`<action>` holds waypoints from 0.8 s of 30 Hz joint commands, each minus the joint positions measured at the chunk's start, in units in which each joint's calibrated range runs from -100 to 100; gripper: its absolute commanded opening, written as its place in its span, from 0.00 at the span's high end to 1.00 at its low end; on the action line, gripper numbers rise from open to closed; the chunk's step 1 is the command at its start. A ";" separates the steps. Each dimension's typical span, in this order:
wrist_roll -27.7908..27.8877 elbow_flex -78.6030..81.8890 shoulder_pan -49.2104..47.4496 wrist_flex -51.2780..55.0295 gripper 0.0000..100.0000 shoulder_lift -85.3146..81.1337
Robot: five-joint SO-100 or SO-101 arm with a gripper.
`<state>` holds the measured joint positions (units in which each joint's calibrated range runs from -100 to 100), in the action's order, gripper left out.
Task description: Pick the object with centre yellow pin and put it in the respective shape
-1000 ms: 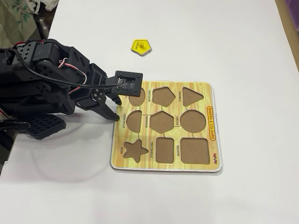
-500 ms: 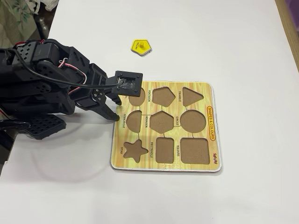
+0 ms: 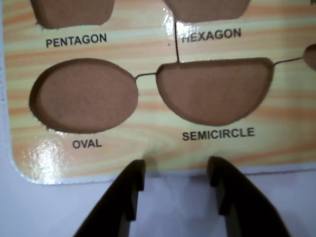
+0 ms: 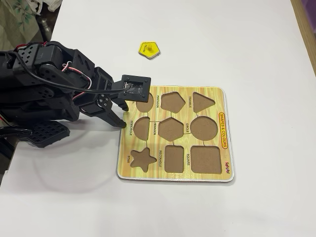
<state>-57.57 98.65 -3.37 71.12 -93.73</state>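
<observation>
In the fixed view the object with centre yellow pin [image 4: 149,49], a flat yellow pentagon, lies on the white table beyond the puzzle board [image 4: 174,178]. The respective shape [image 4: 173,101], the brown PENTAGON recess, sits in the board's top row. My gripper [image 4: 126,115] hovers at the board's left edge, well short of the piece. In the wrist view the gripper [image 3: 176,173] is open with nothing between its dark fingers [image 3: 129,190], just off the board's edge [image 3: 148,145] below the SEMICIRCLE recess [image 3: 215,91]. The PENTAGON recess [image 3: 71,11] shows only partly at the top left.
The board holds several empty recesses, among them the oval [image 3: 84,96], hexagon [image 4: 170,128], triangle [image 4: 202,101], circle [image 4: 204,128], star [image 4: 142,159] and square [image 4: 206,159]. The arm's black body [image 4: 44,94] fills the left side. A wooden edge [image 4: 306,29] borders the table at right.
</observation>
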 commanded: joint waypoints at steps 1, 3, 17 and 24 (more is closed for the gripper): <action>-0.28 0.36 0.54 1.13 0.85 0.51; -0.38 0.36 0.54 1.05 0.85 0.51; -0.44 -5.04 0.14 -2.76 0.84 1.59; -0.33 -19.78 0.05 -2.15 0.84 17.33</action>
<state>-57.88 88.94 -3.37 69.07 -85.82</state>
